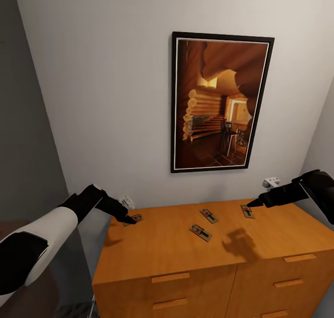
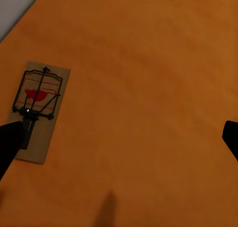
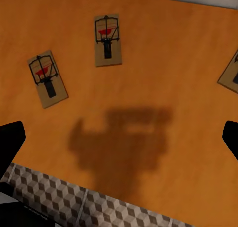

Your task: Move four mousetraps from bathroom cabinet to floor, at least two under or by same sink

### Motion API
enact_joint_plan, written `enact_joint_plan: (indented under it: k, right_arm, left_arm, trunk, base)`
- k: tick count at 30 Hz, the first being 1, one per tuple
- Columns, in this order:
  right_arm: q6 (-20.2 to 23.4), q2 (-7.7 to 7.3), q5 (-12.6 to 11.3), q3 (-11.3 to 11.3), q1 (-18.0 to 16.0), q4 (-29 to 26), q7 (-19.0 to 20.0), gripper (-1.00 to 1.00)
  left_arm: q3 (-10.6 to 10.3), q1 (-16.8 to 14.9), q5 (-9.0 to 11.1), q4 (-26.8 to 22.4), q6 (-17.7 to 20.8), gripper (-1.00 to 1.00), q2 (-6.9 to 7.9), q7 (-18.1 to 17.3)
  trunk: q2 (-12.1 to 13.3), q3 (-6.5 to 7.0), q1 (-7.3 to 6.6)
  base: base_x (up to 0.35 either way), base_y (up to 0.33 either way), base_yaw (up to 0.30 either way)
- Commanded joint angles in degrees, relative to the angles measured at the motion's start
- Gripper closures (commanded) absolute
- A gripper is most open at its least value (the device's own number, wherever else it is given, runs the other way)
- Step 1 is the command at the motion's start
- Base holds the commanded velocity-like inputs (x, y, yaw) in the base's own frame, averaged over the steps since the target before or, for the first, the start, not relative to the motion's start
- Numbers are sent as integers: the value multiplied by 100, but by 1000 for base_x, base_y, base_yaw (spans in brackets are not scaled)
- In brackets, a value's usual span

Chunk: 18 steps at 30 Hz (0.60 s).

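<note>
Overhead, framed picture point(image 1: 221, 102), 4 mousetraps point(image 1: 201, 232) spread on cabinet point(image 1: 167, 248)

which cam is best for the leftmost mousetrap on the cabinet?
Left wrist view: the leftmost mousetrap lies flat, large and sharp, spring bar and red mark readable, one finger of the left claw at its near end. Head view shows it small at the cabinet top's left rear, partly behind the claw.

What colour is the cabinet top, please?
Orange-brown wood, clearest in the head view: cabinet top.
</note>
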Motion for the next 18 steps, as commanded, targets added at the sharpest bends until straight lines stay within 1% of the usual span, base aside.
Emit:
enact_joint_plan:
  k: [1,7,16,18]
  right_arm:
    - [20,-4,46,9,-8,-4,47,-100]
    - [20,-10,46,9,-8,-4,47,-100]
    - [20,-20,46,9,-8,-5,47,-100]
    - [20,-21,46,9,-8,-5,47,-100]
  left_arm:
    - [19,-2,-37,-14,55,-100,0,-31]
    - [17,0,-36,-15,45,-100,2,-37]
    - [17,-1,-36,-14,43,-100,2,-34]
    - [17,-3,-36,-12,44,-100,3,-32]
  trunk:
    - [-8,-10,2]
    - [-8,-10,2]
    - [-8,-10,2]
    - [-8,-10,2]
  base:
    - [0,0,0]
    - [42,45,0]
    - [196,209,0]
    - [130,136,0]
